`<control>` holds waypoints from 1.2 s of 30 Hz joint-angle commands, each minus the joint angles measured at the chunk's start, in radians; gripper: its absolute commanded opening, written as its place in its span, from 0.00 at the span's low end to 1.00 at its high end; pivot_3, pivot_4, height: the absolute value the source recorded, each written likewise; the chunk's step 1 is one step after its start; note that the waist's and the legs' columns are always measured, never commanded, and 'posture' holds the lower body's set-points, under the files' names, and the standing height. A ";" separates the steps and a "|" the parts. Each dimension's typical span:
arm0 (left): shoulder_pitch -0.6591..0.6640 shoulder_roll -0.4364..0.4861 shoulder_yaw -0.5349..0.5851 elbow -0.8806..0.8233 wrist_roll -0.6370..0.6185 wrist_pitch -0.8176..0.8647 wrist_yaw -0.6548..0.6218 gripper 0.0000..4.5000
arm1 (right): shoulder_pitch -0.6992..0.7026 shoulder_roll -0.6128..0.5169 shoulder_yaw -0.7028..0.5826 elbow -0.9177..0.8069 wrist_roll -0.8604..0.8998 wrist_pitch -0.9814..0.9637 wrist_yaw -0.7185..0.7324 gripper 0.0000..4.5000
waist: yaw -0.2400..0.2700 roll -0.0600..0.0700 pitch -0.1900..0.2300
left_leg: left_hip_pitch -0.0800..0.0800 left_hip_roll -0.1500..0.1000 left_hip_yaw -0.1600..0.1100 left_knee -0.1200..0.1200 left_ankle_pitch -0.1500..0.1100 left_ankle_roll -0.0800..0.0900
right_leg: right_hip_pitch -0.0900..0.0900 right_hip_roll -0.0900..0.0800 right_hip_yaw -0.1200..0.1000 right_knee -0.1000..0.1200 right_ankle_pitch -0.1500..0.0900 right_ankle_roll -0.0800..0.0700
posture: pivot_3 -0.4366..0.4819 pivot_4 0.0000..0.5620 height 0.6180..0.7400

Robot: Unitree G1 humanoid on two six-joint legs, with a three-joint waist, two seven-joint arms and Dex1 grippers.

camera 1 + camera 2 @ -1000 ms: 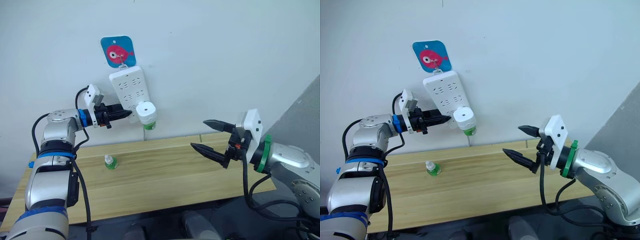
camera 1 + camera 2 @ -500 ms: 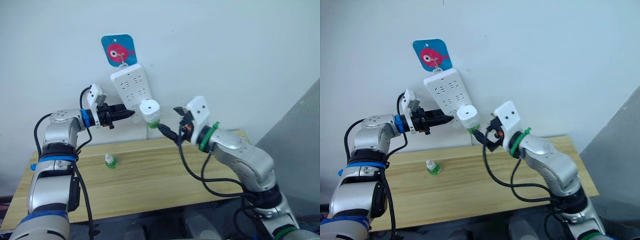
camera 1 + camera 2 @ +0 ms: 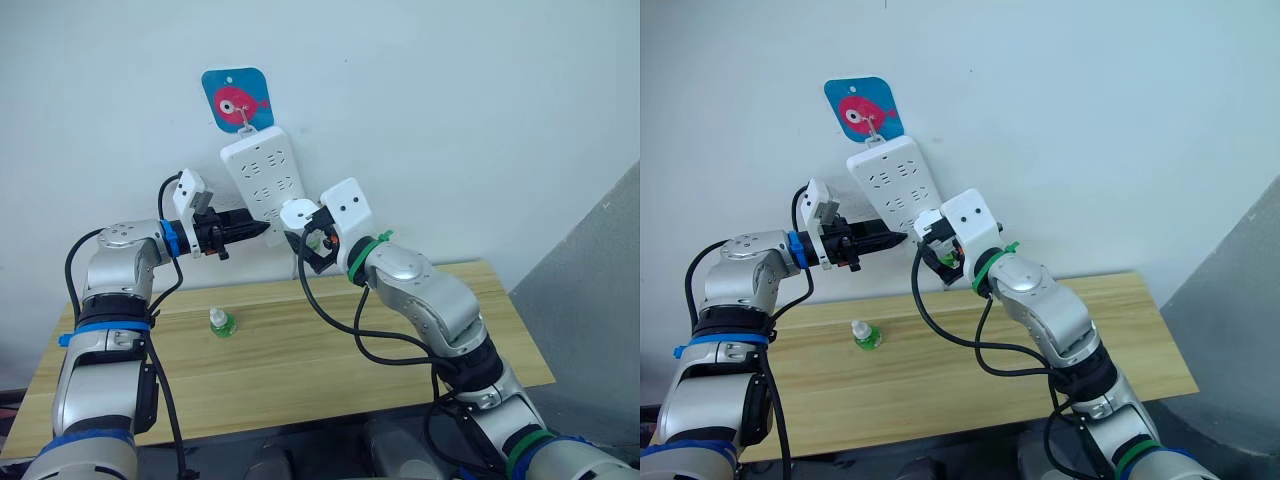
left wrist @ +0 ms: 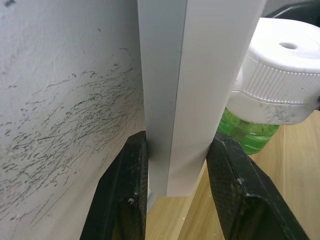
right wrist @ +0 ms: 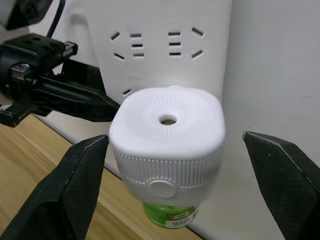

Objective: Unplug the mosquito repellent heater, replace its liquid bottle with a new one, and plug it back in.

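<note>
On the back part of the wooden desk point(image 3: 300, 350) a small spare bottle point(image 3: 220, 323) with green liquid stands alone, left of the middle. Farther back, against the wall, the white power strip point(image 3: 262, 180) hangs from a blue fish hook point(image 3: 236, 100), and the mosquito repellent heater point(image 5: 167, 137) is plugged into its lower end, its green bottle point(image 5: 170, 212) screwed in beneath. The left pincer point(image 4: 175, 190) is clamped on the strip's edge, steadying it. The right pincer point(image 5: 175, 185) is spread wide, one finger either side of the heater without touching. The step in hand looks like the unplugging: next the right fingers should close on the heater's ribbed body and pull straight out from the strip while the left holds firm.
</note>
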 commanded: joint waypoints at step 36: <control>0.101 0.099 0.065 -0.046 0.004 -0.237 0.055 0.51 | 0.091 -0.126 -0.252 -0.433 0.120 0.335 0.163 0.67 | -0.050 0.003 0.002 | 0.000 0.000 -0.008 -0.001 0.006 0.000 | 0.001 0.000 -0.005 0.003 -0.004 -0.001 | 0.24 0.16 0.91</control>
